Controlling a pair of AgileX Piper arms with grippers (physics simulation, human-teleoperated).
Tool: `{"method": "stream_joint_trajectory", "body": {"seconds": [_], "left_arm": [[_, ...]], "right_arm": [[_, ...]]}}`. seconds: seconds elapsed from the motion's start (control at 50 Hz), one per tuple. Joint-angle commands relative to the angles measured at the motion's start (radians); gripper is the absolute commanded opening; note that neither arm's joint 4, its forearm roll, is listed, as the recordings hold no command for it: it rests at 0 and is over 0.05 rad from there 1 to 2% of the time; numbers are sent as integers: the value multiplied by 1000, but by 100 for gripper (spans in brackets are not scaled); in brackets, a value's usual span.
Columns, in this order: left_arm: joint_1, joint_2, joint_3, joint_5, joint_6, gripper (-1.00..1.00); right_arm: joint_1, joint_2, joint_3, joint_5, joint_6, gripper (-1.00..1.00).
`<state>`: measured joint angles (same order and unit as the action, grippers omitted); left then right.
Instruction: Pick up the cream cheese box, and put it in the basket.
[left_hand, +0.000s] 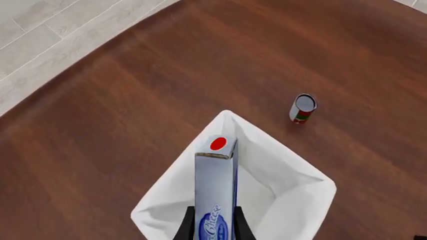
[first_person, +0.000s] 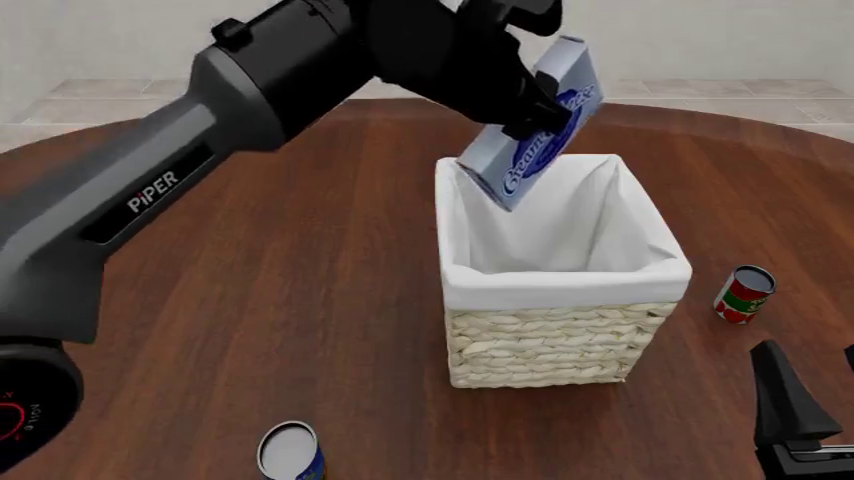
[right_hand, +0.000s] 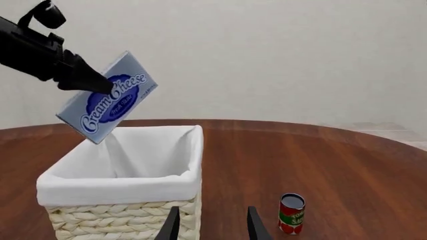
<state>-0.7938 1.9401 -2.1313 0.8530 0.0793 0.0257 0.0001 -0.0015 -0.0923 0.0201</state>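
Cream cheese box (first_person: 537, 125) hangs tilted, long axis slanting down toward the open basket (first_person: 561, 285) directly beneath, clenched in the left gripper (first_person: 531, 100). Right gripper (right_hand: 210, 222) idles released, low beside the basket near a can (right_hand: 291, 214).

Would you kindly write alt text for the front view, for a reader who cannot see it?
The left gripper holds a tilted cream cheese box above the open basket on a round wooden table. A red can stands right of the basket, a blue can near the front edge, and the right gripper shows at the lower right corner.
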Motion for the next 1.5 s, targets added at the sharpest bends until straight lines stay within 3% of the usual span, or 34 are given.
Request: {"method": "stream_joint_trajectory", "body": {"seconds": [0.02,0.1,0.86,1.32,1.34,1.5], "left_arm": [[-3,20,63,-62,17,-100],[-13,16,97,-84,50,-100],[-28,25,300,-236,87,-100],[-64,36,300,-235,126,-100],[-67,36,300,-234,125,100],[-78,32,306,-234,127,100]], "right_arm": [[-2,0,0,-3,5,100],[-2,0,0,-3,6,100],[0,0,0,-8,23,100],[5,0,0,-8,26,100],[5,0,0,-7,27,100],[7,0,0,-7,29,100]]}}
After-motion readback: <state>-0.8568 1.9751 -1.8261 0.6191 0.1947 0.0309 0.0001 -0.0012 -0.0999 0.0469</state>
